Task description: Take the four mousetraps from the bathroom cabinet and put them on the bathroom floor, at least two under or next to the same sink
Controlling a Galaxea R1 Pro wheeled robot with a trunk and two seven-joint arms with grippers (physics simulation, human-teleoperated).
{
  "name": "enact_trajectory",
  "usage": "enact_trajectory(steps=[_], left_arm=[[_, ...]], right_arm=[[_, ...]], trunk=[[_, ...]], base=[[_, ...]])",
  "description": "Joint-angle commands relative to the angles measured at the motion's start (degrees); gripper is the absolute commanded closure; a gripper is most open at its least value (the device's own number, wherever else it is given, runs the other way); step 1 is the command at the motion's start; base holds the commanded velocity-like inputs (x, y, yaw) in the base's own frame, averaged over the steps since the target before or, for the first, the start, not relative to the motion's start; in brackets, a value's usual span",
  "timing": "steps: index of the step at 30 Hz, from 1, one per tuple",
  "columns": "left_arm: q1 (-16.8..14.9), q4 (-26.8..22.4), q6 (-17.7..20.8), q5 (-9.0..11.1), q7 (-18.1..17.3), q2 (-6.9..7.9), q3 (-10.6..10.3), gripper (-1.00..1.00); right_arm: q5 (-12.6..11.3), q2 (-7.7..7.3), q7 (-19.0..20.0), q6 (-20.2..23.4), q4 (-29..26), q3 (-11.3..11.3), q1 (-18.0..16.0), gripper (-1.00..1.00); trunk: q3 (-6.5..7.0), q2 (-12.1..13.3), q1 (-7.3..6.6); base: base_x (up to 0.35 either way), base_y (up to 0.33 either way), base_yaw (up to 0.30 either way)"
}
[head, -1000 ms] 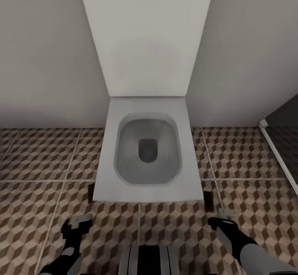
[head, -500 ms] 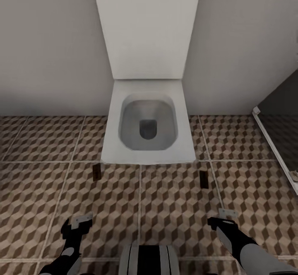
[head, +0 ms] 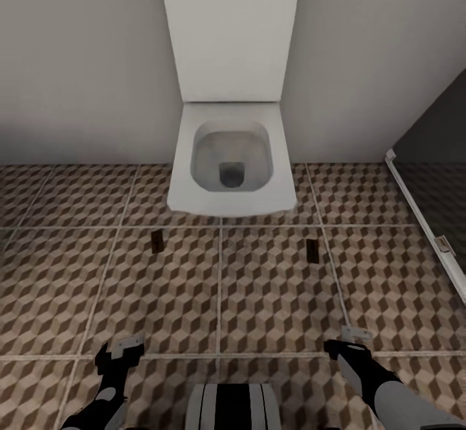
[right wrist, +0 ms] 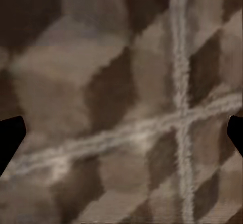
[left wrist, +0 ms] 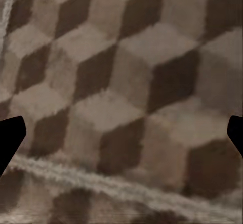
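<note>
Two small dark brown mousetraps lie flat on the cube-patterned bathroom floor (head: 272, 300), one (head: 156, 241) off the toilet's left front corner and one (head: 312, 250) off its right front corner. My left gripper (head: 120, 351) hangs low over the tiles, well short of the left trap. My right gripper (head: 346, 340) hangs likewise short of the right trap. Each is open with nothing between its fingers, and the left wrist view (left wrist: 121, 138) and right wrist view (right wrist: 121, 138) show bare tile between the fingertips. The cabinet and the sink are out of view.
A white square-edged toilet (head: 230, 158) with a tall white back panel (head: 230, 28) stands against the grey wall ahead. A white-framed dark glass partition (head: 421, 216) runs along the right. My own base (head: 233, 407) shows at the bottom edge.
The camera has backed away from the toilet, which now looks smaller and farther. Both mousetraps show fully on the tiles. The arms hold the same pose.
</note>
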Motion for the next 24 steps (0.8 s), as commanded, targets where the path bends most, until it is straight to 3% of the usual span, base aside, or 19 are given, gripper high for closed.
enact_trajectory(steps=[1,10,24], left_arm=[[-0.01,0.08,-0.19,-0.10,-0.03,-0.02,0.23,-1.00],[0.00,0.01,-0.33,0.03,-0.13,-0.10,0.29,-1.00],[0.03,0.90,-0.32,0.39,-0.21,-1.89,0.38,-1.00]], right_arm=[[-0.47,-0.04,-0.32,0.37,-0.14,0.49,0.01,-1.00],[-0.47,0.01,-0.31,0.37,-0.14,0.49,0.01,-1.00],[-0.47,0.13,-0.36,0.37,-0.14,0.47,0.01,-1.00]], trunk=[[-0.03,-0.01,-0.05],[-0.03,-0.01,-0.05],[-0.03,-0.01,-0.05]], base=[[-0.346,0.000,0.000],[-0.294,0.012,0.000],[-0.042,0.005,0.000]])
